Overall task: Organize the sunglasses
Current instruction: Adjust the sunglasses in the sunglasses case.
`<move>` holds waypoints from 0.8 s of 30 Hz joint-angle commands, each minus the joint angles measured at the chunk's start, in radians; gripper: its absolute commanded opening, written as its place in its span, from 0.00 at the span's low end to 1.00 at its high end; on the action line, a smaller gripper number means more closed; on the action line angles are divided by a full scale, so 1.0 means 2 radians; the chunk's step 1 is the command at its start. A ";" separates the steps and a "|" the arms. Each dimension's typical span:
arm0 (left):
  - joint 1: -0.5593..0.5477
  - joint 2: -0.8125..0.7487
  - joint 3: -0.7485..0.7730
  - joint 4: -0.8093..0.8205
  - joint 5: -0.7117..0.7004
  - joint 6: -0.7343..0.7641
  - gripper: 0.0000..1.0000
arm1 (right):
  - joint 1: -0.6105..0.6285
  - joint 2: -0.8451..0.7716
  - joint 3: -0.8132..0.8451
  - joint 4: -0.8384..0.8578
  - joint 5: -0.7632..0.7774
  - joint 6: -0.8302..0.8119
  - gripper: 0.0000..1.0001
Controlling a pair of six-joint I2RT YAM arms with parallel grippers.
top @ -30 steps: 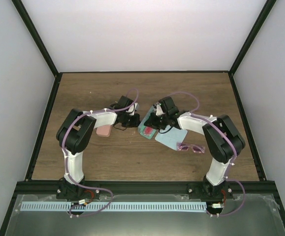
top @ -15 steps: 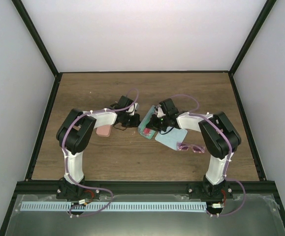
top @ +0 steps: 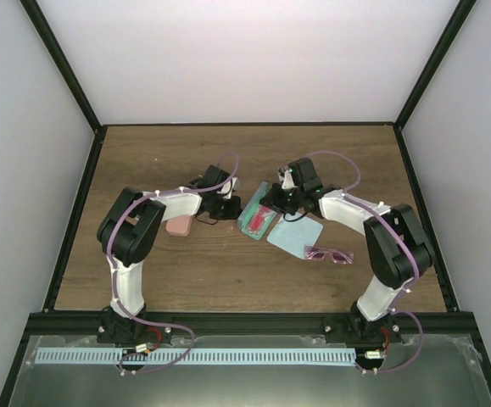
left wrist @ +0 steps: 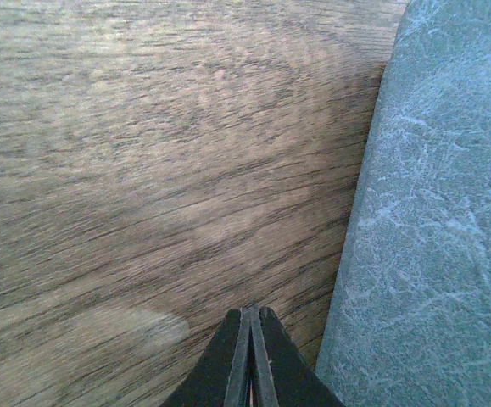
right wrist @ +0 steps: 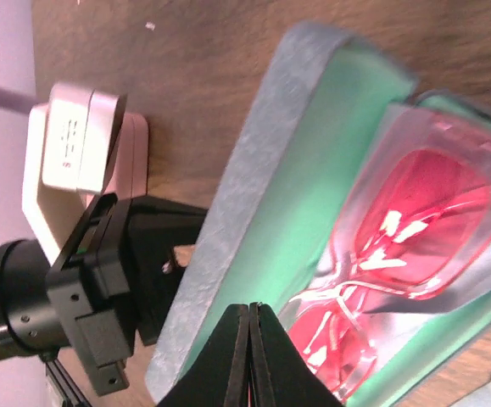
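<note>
Red sunglasses (right wrist: 406,229) lie inside the open case (right wrist: 253,170), mid-frame from above. Left fingers (left wrist: 228,356) and right fingers (right wrist: 266,356) are pinched together, empty. Nudge the lid shut gently, bracing the case's far side.

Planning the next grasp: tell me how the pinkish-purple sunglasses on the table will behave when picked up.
The pinkish-purple sunglasses look thin-framed and translucent, so probably light and easily slid on the wooden table. Their slim arms may flex or fold under a pinch. Lying flat, they should not roll.
</note>
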 commanded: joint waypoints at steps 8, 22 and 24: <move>0.001 0.015 -0.008 -0.032 -0.021 0.004 0.04 | -0.042 0.055 0.033 0.010 -0.026 -0.006 0.01; 0.008 0.027 0.048 -0.074 -0.060 0.037 0.04 | -0.042 -0.021 0.026 -0.052 0.077 -0.011 0.06; 0.009 0.033 0.073 -0.090 -0.070 0.052 0.04 | -0.042 -0.036 0.018 -0.079 0.100 -0.011 0.07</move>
